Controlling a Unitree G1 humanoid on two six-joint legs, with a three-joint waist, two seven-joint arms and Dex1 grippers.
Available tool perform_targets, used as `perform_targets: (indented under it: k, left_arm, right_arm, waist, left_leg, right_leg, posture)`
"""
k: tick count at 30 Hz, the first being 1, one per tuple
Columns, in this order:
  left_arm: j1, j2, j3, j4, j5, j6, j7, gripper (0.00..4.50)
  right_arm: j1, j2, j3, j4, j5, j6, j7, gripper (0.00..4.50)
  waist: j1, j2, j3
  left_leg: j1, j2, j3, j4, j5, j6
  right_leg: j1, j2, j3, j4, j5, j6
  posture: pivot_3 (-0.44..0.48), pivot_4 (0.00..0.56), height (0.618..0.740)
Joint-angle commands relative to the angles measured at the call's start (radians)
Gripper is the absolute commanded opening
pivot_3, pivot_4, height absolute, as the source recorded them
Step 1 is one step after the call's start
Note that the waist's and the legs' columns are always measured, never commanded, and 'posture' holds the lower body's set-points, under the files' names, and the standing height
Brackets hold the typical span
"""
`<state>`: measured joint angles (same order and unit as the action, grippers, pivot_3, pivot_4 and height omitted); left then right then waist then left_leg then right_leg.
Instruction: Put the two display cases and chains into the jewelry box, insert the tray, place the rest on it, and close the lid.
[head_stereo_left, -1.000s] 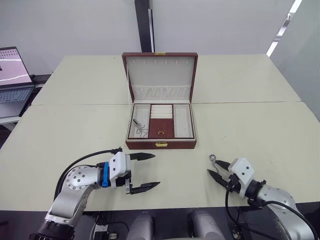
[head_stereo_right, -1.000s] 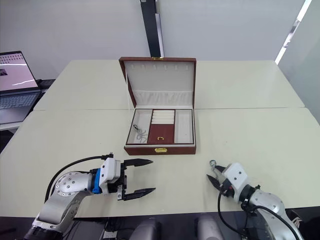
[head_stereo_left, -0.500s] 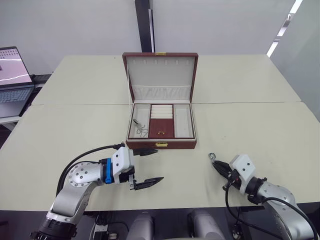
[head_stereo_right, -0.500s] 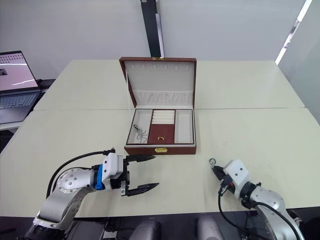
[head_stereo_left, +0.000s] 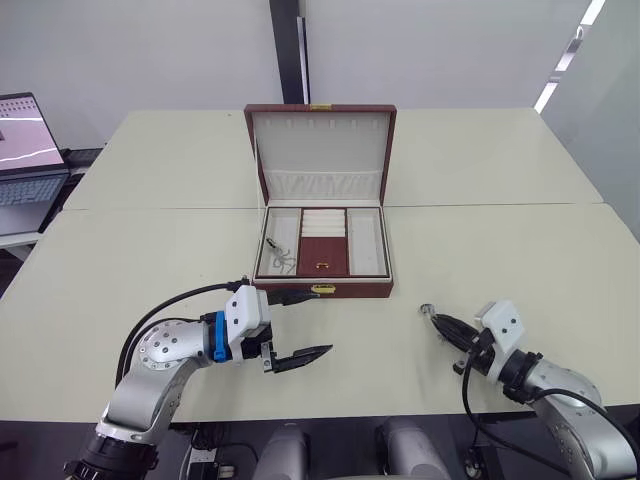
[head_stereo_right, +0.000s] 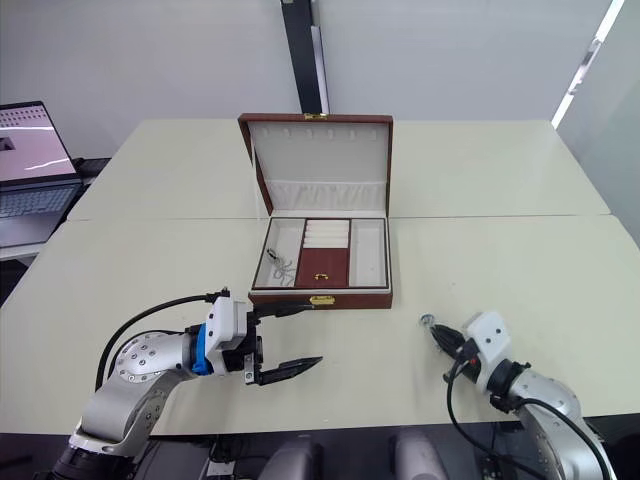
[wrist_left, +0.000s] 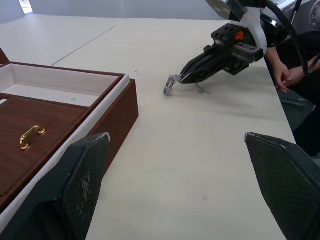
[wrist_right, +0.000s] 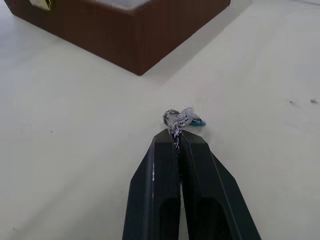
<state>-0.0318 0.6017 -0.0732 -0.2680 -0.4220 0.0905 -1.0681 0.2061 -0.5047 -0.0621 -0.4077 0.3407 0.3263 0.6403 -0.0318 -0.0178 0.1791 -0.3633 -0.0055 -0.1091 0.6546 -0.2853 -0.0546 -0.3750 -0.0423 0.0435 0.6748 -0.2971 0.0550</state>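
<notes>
Right of the reddish-brown wooden jewelry box (head_stereo_left: 322, 245), we see our right gripper (wrist_right: 176, 136) pinched tight on a small silver linked chain (wrist_right: 177, 119), its ring end low over the pale table (head_stereo_left: 500, 250). From the closed tips, the box's open cream compartments lie forward and left. Our left gripper (head_stereo_left: 300, 326), fingers spread wide and empty, hovers by the box's front.

No legible text, labels, brands or nos. anywhere. Laptop (head_stereo_left: 25, 150) at table edge, robot's left: screen lit w/ a pale curve, any writing too small to read. Jewelry box (head_stereo_left: 322, 290): gold clasp at front, no marking made out. Grippers' housings showed no readable print.
</notes>
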Motion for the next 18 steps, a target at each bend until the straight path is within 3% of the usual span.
perform_targets:
  k: [1, 18]
  left_arm:
    - [-0.004, -0.013, 0.024, -0.037, -0.021, 0.019, 0.037, 4.5]
    - [0.05, -0.039, 0.062, -0.187, -0.052, 0.142, 0.215, 4.5]
  right_arm:
    - [-0.053, -0.008, -0.023, -0.082, 0.068, 0.042, 0.009, 0.0]
    - [-0.426, 0.011, 0.04, -0.081, 0.145, 0.205, -0.012, 0.0]
  waist:
    - [0.0, 0.0, 0.0]
    - [0.0, 0.0, 0.001]
  left_leg:
    - [0.0, 0.0, 0.0, 0.0, 0.0, 0.0]
    - [-0.001, 0.0, 0.0, -0.003, 0.0, 0.0]
  right_leg:
    - [0.0, 0.0, 0.0, 0.0, 0.0, 0.0]
    - [-0.002, 0.0, 0.0, -0.001, 0.0, 0.0]
  posture:
    - [0.0, 0.15, 0.74]
    - [0.0, 0.15, 0.74]
